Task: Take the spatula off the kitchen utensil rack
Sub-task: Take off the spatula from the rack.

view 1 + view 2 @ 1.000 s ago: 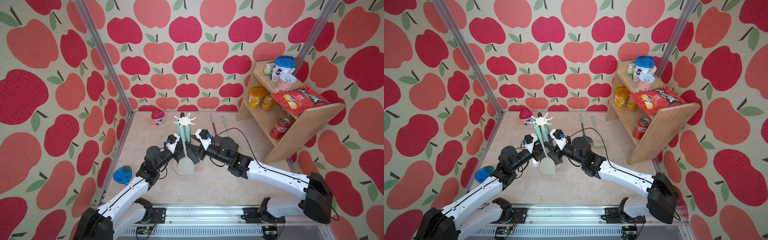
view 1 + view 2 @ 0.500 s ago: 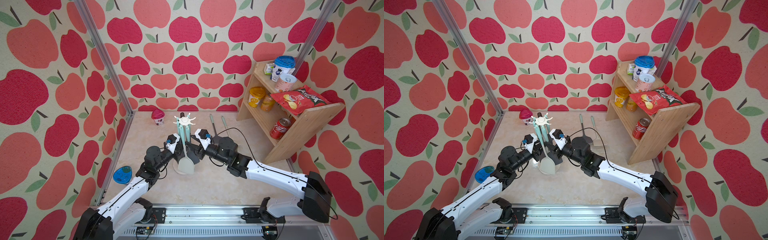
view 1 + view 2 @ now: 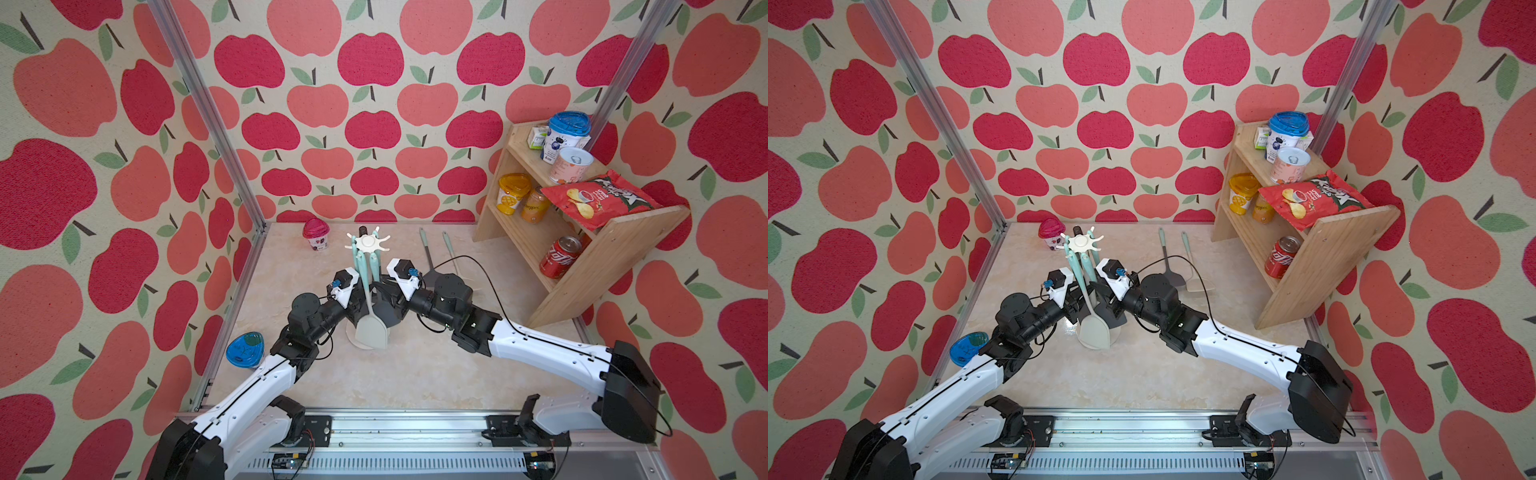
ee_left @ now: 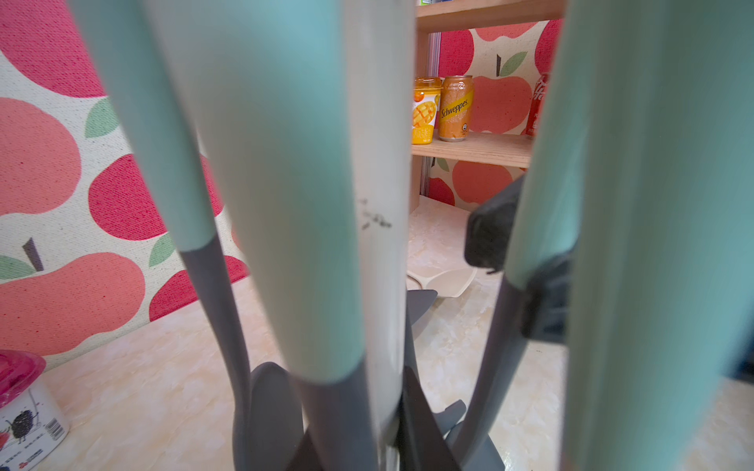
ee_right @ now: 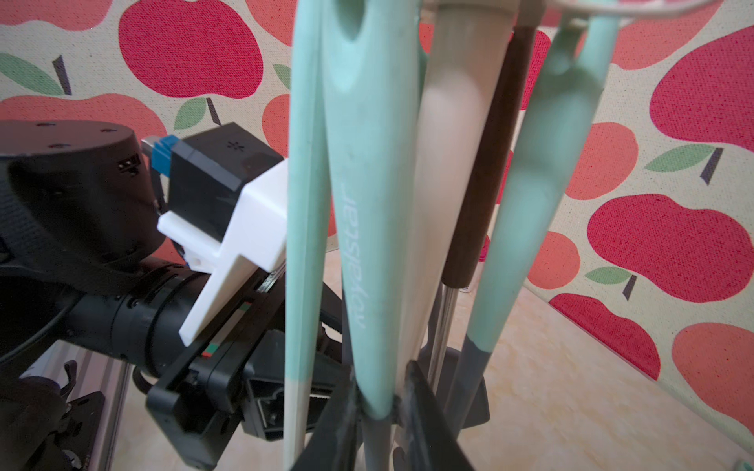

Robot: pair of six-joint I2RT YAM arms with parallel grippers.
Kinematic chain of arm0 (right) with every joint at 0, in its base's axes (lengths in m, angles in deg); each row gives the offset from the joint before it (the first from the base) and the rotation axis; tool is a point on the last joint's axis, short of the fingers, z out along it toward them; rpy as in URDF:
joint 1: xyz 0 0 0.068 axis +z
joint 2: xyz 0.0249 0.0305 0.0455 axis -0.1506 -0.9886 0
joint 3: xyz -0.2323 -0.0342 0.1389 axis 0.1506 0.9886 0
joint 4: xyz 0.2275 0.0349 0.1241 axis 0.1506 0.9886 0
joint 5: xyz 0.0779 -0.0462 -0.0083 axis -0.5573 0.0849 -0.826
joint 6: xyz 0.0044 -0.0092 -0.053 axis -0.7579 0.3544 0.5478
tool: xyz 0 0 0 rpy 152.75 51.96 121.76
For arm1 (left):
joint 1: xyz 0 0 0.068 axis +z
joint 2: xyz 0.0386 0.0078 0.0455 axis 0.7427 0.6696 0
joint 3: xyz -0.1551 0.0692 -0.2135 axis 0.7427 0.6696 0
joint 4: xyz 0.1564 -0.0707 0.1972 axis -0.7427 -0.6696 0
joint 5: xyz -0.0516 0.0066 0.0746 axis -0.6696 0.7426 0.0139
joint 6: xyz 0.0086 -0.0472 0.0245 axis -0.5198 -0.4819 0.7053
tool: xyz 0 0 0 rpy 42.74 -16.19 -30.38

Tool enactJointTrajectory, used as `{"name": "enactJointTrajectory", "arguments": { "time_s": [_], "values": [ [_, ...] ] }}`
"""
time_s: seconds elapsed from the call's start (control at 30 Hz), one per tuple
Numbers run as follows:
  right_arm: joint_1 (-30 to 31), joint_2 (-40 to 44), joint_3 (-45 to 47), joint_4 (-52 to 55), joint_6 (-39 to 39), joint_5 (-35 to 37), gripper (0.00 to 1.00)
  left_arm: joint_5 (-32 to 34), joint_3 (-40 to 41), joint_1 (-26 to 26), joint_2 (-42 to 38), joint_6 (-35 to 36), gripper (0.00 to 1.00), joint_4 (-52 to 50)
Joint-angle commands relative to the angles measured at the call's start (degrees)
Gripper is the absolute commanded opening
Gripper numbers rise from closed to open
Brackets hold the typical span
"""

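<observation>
Marbled bench (image 3: 415, 365); my right end effector (image 5: 377, 401) clamps spatula (image 5: 367, 244) handle low, seems light, stiff, slick; left end effector (image 3: 354, 308) unclear

**Apple-Print Booth, Marbled Floor**

The walls (image 3: 374, 124) on three sides carry beige wallpaper printed with red and coral apples and green leaves. Slanting aluminium posts (image 3: 208, 116) mark the two back corners. The surface (image 3: 395, 374) is pale cream, marbled, with a soft sheen under even light. A wooden stepped shelf (image 3: 615, 257) stands in the far right corner. A metal rail (image 3: 415, 432) runs along the near edge.
</observation>
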Motion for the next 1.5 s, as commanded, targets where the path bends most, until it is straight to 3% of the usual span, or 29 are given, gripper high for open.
{"name": "enactJointTrajectory", "arguments": {
  "time_s": [0.0, 0.33, 0.93, 1.47],
  "values": [
    [0.0, -0.3, -1.9, -1.5, 0.4, 0.0, 0.13, 1.9, 2.8, 0.1, 1.5, 3.1, 0.00, -10.4],
    [0.0, 1.2, -1.1, -0.4, 0.4, -0.6, 0.00, 1.8, 2.9, 0.1, 1.6, 3.2, 0.00, -10.4],
    [2.0, 5.0, -1.3, 4.7, -0.2, -0.2, 0.00, 2.7, 3.3, 0.3, 4.4, 2.1, 0.00, -8.6],
    [2.4, 12.2, 1.2, 7.0, -3.9, -4.9, 0.00, 3.9, 3.8, 0.5, 1.7, 1.9, 0.00, -9.7]
  ]
}}
